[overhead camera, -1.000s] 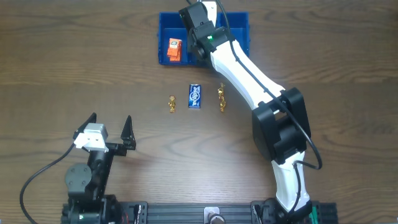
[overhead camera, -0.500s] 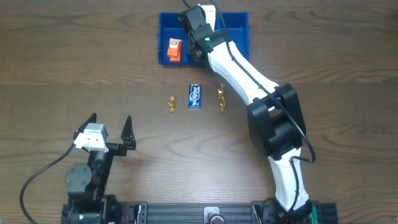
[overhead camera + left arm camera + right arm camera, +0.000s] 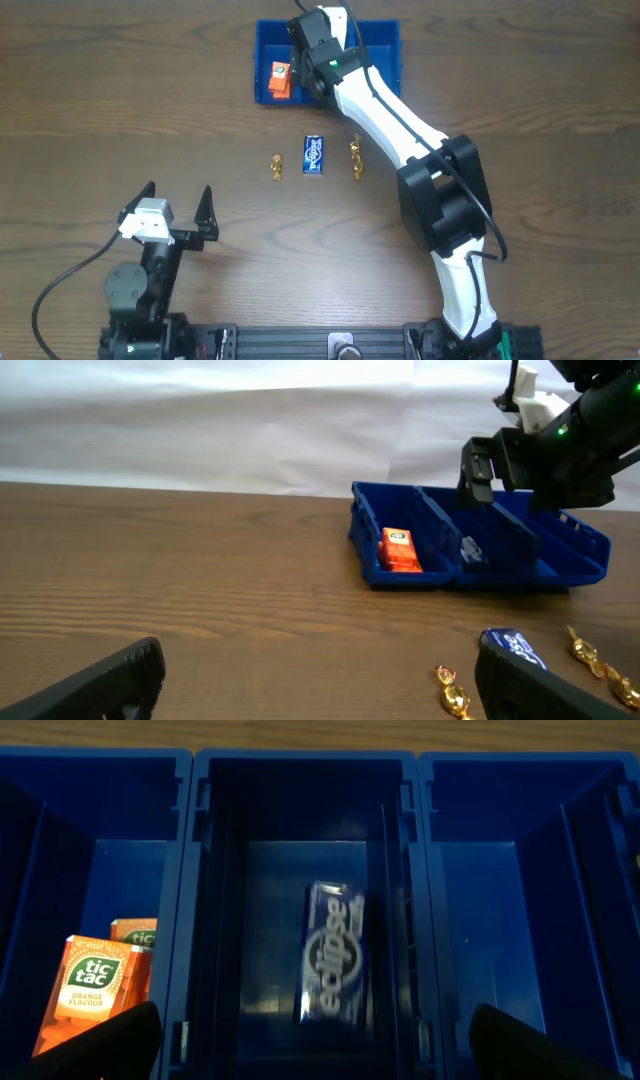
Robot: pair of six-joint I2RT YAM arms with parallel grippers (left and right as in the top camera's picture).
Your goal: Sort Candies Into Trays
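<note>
A blue three-compartment tray (image 3: 388,55) stands at the far middle of the table. My right gripper (image 3: 312,48) hangs open over its middle compartment, where a dark blue gum pack (image 3: 335,960) lies flat well below the open fingers (image 3: 110,1042). Orange candy boxes (image 3: 95,988) lie in the left compartment (image 3: 283,80). On the table in front of the tray lie another blue pack (image 3: 314,154) and two gold-wrapped candies (image 3: 277,166) (image 3: 356,158). My left gripper (image 3: 180,207) stands open near the front left, far from the candies.
The wooden table (image 3: 560,150) is bare to the left and right of the candies. The tray's right compartment (image 3: 520,920) holds nothing. A white backdrop (image 3: 200,420) rises behind the table's far edge.
The right arm has shifted slightly to the left above the tray. The left arm and the candies on the table have not moved.
</note>
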